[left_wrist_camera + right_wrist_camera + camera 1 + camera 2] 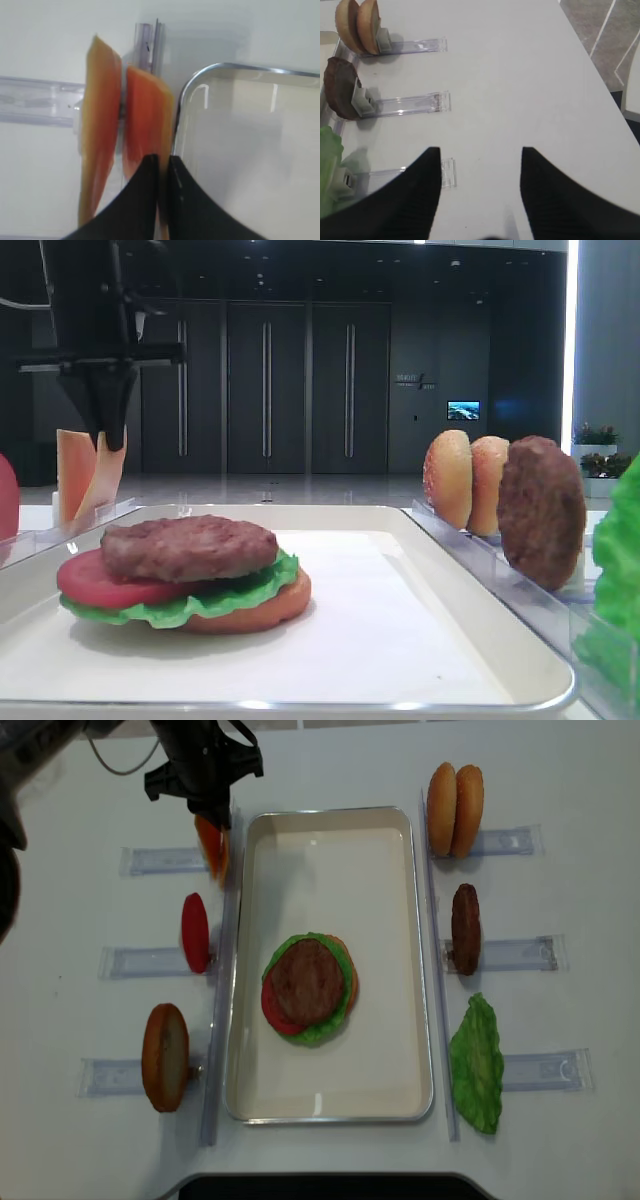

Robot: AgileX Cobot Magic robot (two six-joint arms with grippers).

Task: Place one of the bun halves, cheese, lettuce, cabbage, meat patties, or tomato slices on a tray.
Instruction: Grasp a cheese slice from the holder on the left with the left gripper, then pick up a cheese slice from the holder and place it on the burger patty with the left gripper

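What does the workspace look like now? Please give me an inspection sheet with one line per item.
Surface: white table, bare around the racks.
Job's things: large white metal-edged tray holds a stack: tan bun half, green lettuce, red tomato slice, brown meat patty on top. Thin orange cheese slices stand in a clear plastic rack left of the tray; a tomato slice and bun half stand lower down. Right racks: two bun halves, a patty, a lettuce leaf.
Clutter: nothing seen.
Grippers: left gripper shut on one cheese slice; right gripper open, empty.
Cables: one above the left arm.
Surroundings: dark doors, planter.
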